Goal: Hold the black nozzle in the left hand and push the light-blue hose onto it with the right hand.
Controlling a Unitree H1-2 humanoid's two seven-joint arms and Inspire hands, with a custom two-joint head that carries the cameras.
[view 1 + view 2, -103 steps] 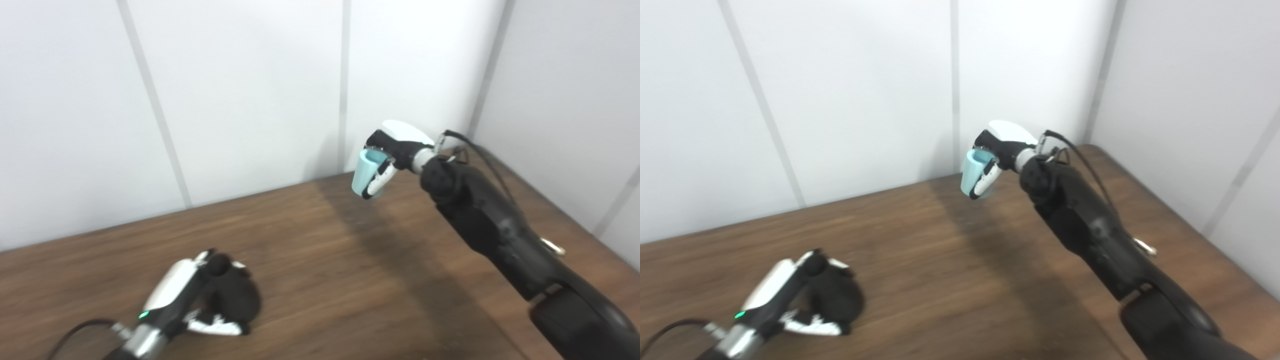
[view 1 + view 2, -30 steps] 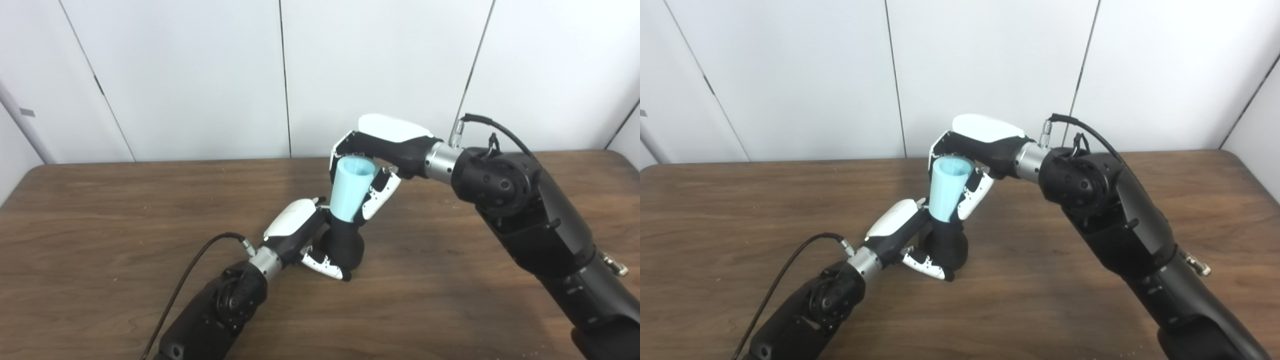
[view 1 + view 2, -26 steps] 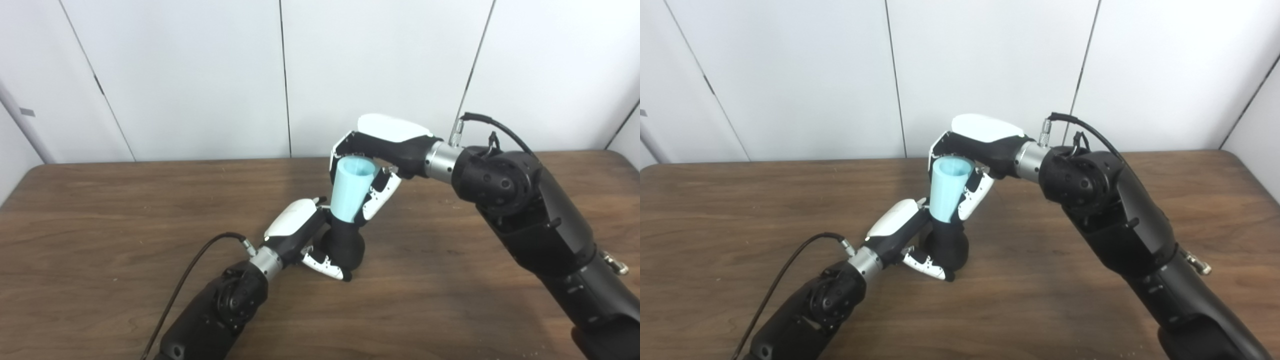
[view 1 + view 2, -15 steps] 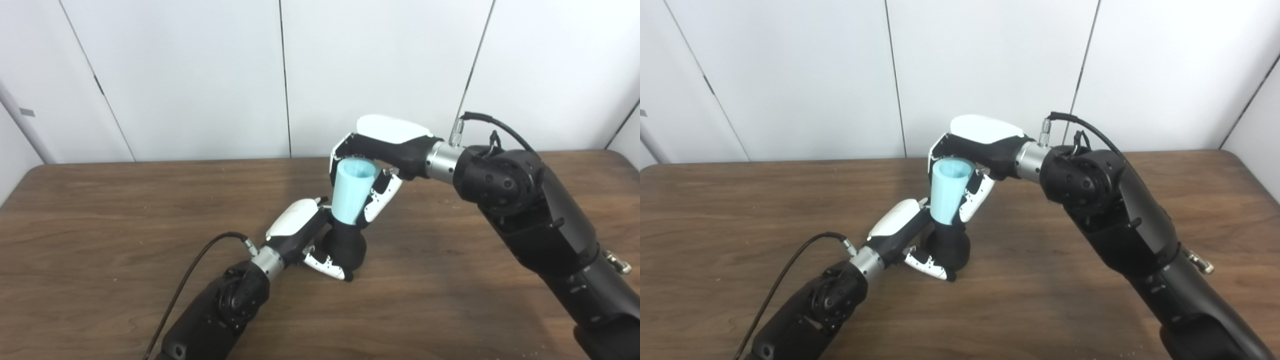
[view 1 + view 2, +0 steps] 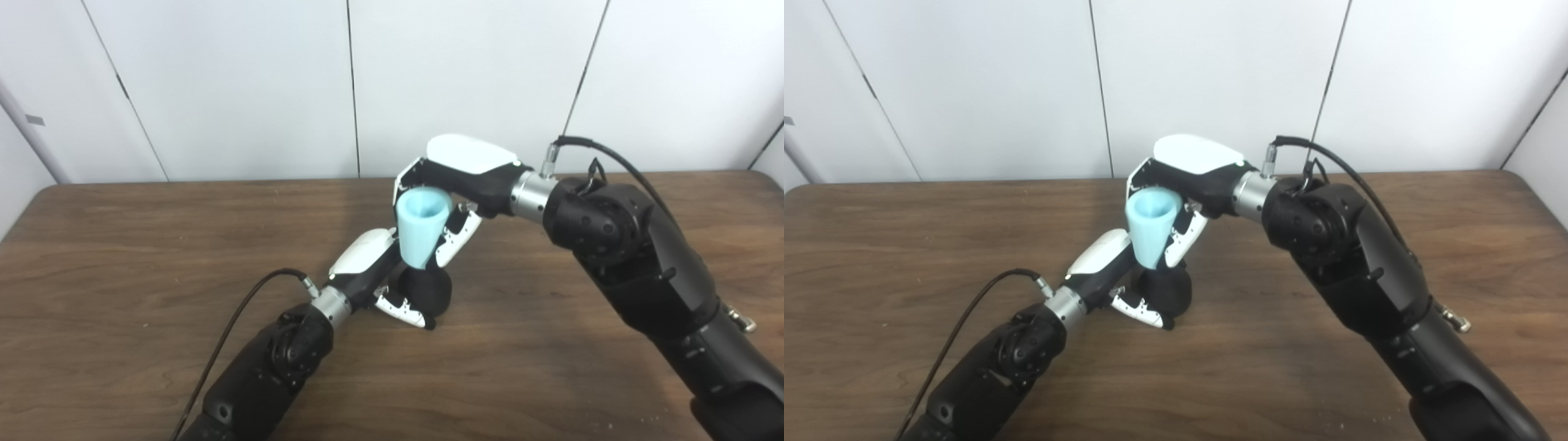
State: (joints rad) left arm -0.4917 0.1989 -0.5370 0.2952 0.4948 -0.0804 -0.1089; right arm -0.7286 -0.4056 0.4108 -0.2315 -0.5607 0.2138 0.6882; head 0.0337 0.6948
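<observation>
The black nozzle (image 5: 425,293) stands on the wooden table near its middle, with my left hand (image 5: 373,278) shut around its round base. The light-blue hose piece (image 5: 420,225), a short tapered tube with its wide open end up, is held in my right hand (image 5: 456,193), whose fingers wrap it from behind and from the right. Its narrow lower end sits over the nozzle's top and hides the nozzle's neck. In the right eye view the hose (image 5: 1150,225) leans a little toward me above the nozzle (image 5: 1167,294).
The brown table (image 5: 122,245) runs from edge to edge of the picture, with white wall panels behind it. A black cable (image 5: 239,315) loops out from my left wrist. A small metal fitting (image 5: 738,318) shows beside my right forearm.
Since the oldest frames my right hand has brought the hose across and a little up, over the nozzle, and my left hand shifted slightly. The camera moved a lot since the oldest frames.
</observation>
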